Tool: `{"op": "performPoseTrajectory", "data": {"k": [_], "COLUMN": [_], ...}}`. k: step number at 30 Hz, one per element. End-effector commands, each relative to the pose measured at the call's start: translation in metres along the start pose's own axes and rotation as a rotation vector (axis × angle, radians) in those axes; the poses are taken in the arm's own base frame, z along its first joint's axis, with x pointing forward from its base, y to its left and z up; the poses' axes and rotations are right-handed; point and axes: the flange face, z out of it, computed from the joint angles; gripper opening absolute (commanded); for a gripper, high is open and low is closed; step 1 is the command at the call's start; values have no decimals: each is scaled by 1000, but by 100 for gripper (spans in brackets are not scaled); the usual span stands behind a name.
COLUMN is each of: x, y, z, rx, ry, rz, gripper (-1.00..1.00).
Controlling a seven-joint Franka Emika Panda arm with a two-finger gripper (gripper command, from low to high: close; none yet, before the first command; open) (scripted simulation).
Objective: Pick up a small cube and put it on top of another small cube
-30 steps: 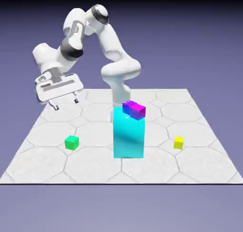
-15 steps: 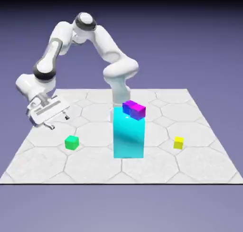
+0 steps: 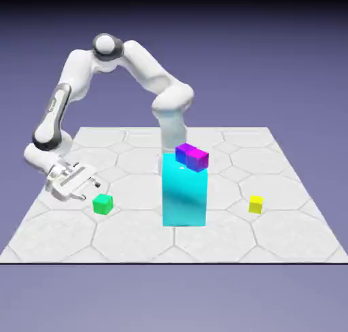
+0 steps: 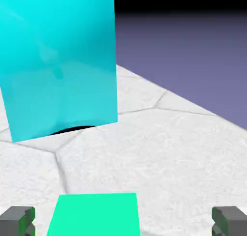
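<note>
The small cube (image 3: 102, 203), bright green, rests on the tiled table toward the exterior view's left. My gripper (image 3: 94, 185) hangs low just left of it, tilted and pointing at it, open and empty. In the hand view the small cube (image 4: 94, 215) fills the bottom edge between the grey fingertips (image 4: 17, 220), nearer the left one; the gripper (image 4: 123, 224) touches nothing. A small yellow cube (image 3: 255, 204) sits apart at the exterior view's right.
A tall cyan block (image 3: 183, 196) stands mid-table with a blue-purple cube and a magenta cube (image 3: 192, 156) on top. The cyan block (image 4: 58, 61) looms beyond the green cube in the hand view. The table's edge (image 4: 193, 104) runs behind it.
The arm has swung down and toward the exterior view's left front, bringing the open gripper from well above the table to just beside the green cube. No cube has moved.
</note>
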Motion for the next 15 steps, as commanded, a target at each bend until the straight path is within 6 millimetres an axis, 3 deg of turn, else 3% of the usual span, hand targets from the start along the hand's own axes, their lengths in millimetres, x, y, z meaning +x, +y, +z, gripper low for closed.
{"op": "performPoseTrajectory", "data": {"k": [1, 4, 5, 6, 7, 10, 11, 12, 15], "x": [0, -12, -13, -13, -13, -2, 13, 38, 116], "y": [0, 12, 13, 13, 13, 2, 0, 1, -3], "z": [0, 50, 57, 57, 57, 7, 3, 11, 61], "rx": [0, 0, 0, 0, 0, 0, 2, 22, 186], "ry": [0, 0, 0, 0, 0, 0, -9, -33, -157], "rz": [0, 0, 0, 0, 0, 0, -16, -49, -173], "gripper": [0, 0, 0, -100, -100, -100, -100, -100, -100]}}
